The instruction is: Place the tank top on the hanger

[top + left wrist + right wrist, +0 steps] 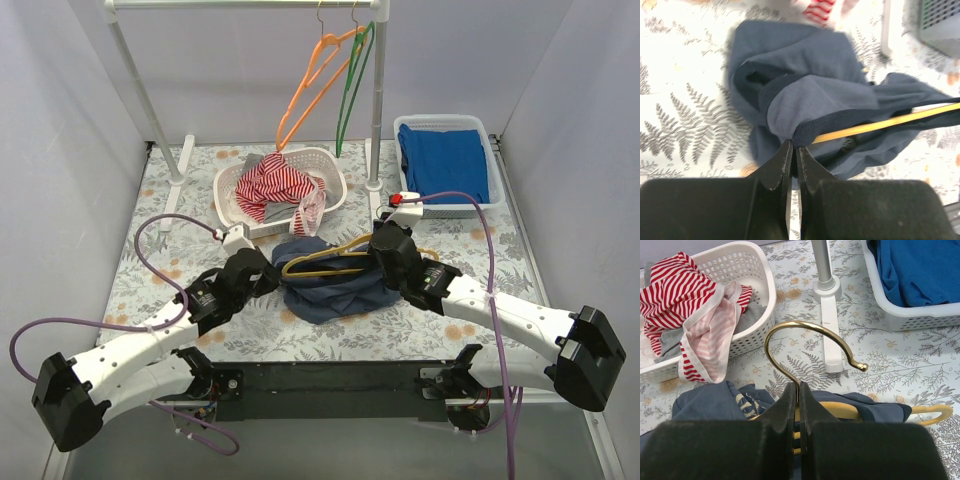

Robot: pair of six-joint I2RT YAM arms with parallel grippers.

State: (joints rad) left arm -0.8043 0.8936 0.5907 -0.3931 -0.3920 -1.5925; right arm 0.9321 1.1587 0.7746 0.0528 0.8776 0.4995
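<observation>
The navy tank top (325,285) lies bunched on the table's middle, with the yellow hanger (322,263) across and partly inside it. My right gripper (378,255) is shut on the hanger at the base of its metal hook (805,335); the hanger's yellow arm (920,416) pokes out of the fabric (705,402). My left gripper (268,272) is shut on a dark hem of the tank top (810,100) right where the hanger's yellow bar (890,121) comes out of the cloth. My left gripper (794,145) and my right gripper (799,387) show their jaws pressed together.
A white basket (330,170) with a red-and-white striped garment (275,185) stands behind the tank top. A second white basket (480,130) holds bright blue cloth (445,160) at back right. A rack post (378,100) and its foot (832,347) stand between them; orange (315,80) and green (355,85) hangers hang above.
</observation>
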